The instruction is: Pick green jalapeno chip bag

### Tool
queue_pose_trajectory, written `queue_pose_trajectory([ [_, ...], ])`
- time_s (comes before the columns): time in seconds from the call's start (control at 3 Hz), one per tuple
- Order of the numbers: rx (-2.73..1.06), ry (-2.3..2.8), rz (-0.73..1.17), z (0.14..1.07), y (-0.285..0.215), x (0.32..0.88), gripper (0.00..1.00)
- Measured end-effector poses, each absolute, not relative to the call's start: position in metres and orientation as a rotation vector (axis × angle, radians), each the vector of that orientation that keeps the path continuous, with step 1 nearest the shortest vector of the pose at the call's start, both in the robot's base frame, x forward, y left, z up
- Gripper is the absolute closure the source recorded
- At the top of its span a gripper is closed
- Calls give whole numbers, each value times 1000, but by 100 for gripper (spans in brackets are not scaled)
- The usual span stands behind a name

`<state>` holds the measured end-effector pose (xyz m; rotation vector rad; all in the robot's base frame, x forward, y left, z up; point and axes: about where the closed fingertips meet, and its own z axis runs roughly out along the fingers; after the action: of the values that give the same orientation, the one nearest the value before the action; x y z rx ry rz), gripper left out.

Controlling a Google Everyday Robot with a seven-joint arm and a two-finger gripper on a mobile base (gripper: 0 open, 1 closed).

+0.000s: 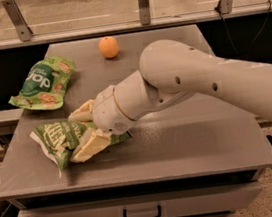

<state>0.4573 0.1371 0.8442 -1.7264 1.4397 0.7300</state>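
The gripper (74, 138) is low over the left front part of the grey table (191, 145), at the end of a thick white arm (197, 79) that reaches in from the right. Its two cream fingers (91, 144) stand apart, so the hand is open and not clamped on anything. The green jalapeno chip bag (54, 136) lies flat on the table right at the hand, its right end under and between the fingers. The nearer finger rests across the bag's right part, touching it. The farther finger sits just beyond the bag's far edge, and whether it touches the bag cannot be told. The rest of the bag sticks out to the left of the fingertips, with its white lettering facing up.

Beyond the hand and to its left lies a second green bag (44, 84) marked "pop", apart from the first. Further beyond the hand, near the table's far edge, sits an orange (108, 47). Below the hand, under the table's front edge, is a drawer with a dark handle (142, 214).
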Motion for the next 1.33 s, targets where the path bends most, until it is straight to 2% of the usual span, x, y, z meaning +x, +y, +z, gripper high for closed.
queue_pose_trajectory([
  [0.67, -1735, 1432, 726, 847, 140, 454, 85],
  [1.0, -1739, 1429, 724, 848, 141, 453, 100],
  [1.33, -1739, 1428, 723, 848, 141, 453, 100],
])
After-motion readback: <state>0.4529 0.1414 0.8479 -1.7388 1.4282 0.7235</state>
